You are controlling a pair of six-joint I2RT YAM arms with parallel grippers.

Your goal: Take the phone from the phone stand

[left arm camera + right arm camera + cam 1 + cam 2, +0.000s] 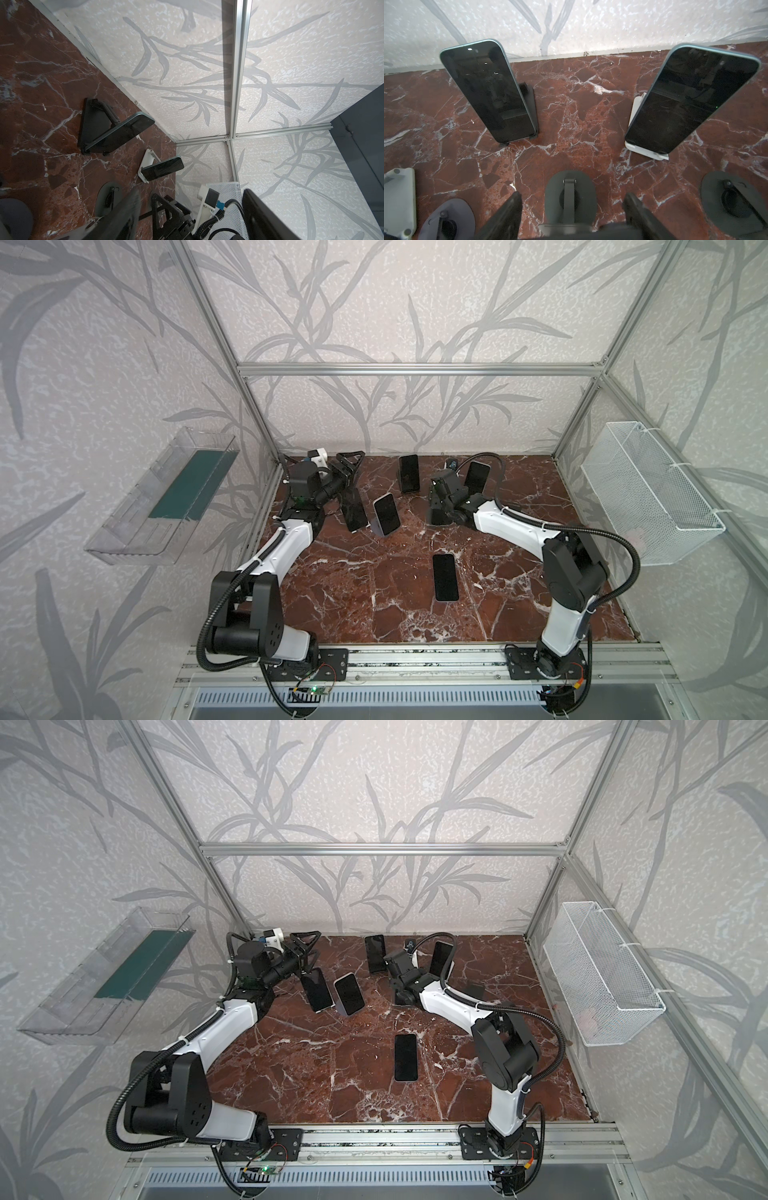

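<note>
Here, right end effector (573, 194) angles downward

Both arms reach toward the back; left gripper (353, 469) points sideways, right gripper (572, 194) tilts downward, both with jaws apart

Counted six phones in both top views: one flat phone (445, 577) at mid-table, one at the right gripper, plus four tilted: a left phone (354, 510), a neighbouring phone (386, 514), a rear phone (409, 474) and a right phone (476, 477). Made out five stands in the right wrist view: one black stand (529, 97), one white stand (641, 152), and three round ones: a middle round stand (556, 193), an outer black round stand (714, 191), a bluish round stand (463, 212). Could not settle any further stands. Tallied two robot arms, a left arm (286, 543) and a right arm (511, 526); one clear tray (124, 522); one wire basket (623, 506).
</note>
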